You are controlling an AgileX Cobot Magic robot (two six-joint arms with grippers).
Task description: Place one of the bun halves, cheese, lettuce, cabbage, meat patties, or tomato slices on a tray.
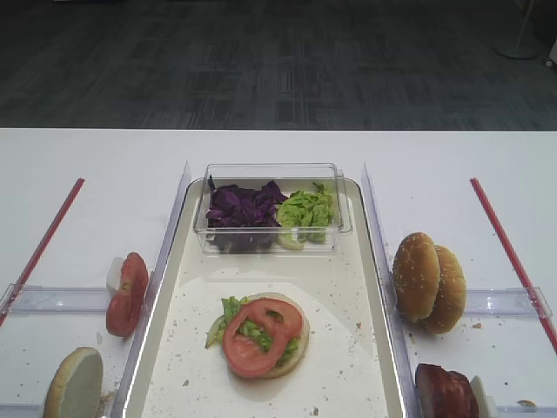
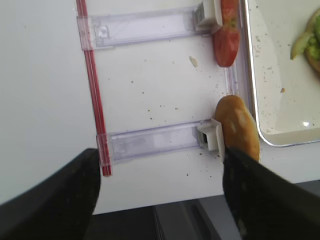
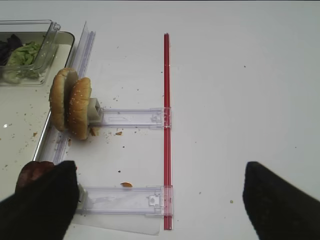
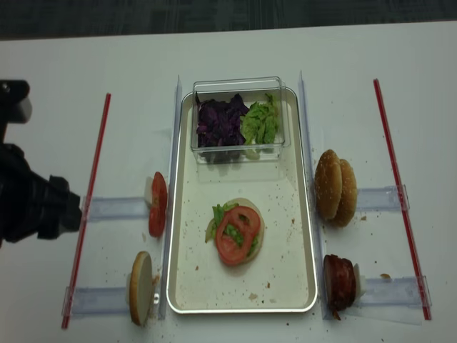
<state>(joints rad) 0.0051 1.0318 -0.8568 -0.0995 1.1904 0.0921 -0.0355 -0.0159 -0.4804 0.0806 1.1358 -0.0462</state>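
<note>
A bun half (image 1: 261, 335) lies on the tray (image 1: 344, 287), topped with lettuce (image 1: 228, 312) and two tomato slices (image 1: 261, 333). More tomato slices (image 1: 127, 293) stand on edge in a holder left of the tray, with another bun half (image 1: 74, 383) nearer the front. Two bun halves (image 1: 428, 281) and the meat patties (image 1: 444, 392) stand to the right of the tray. Cabbage (image 1: 242, 207) and lettuce (image 1: 306, 211) fill a clear tub. My left gripper (image 2: 160, 200) hangs open over the table's left side, beside the left bun half (image 2: 237, 127). My right gripper (image 3: 160, 200) is open and empty, right of the patties (image 3: 32, 175).
Clear plastic rails (image 4: 114, 208) and red strips (image 4: 89, 207) frame both sides of the tray. The left arm (image 4: 32, 204) hangs over the table's left side. Crumbs are scattered on the tray floor and the table. The table's left side is under the left gripper.
</note>
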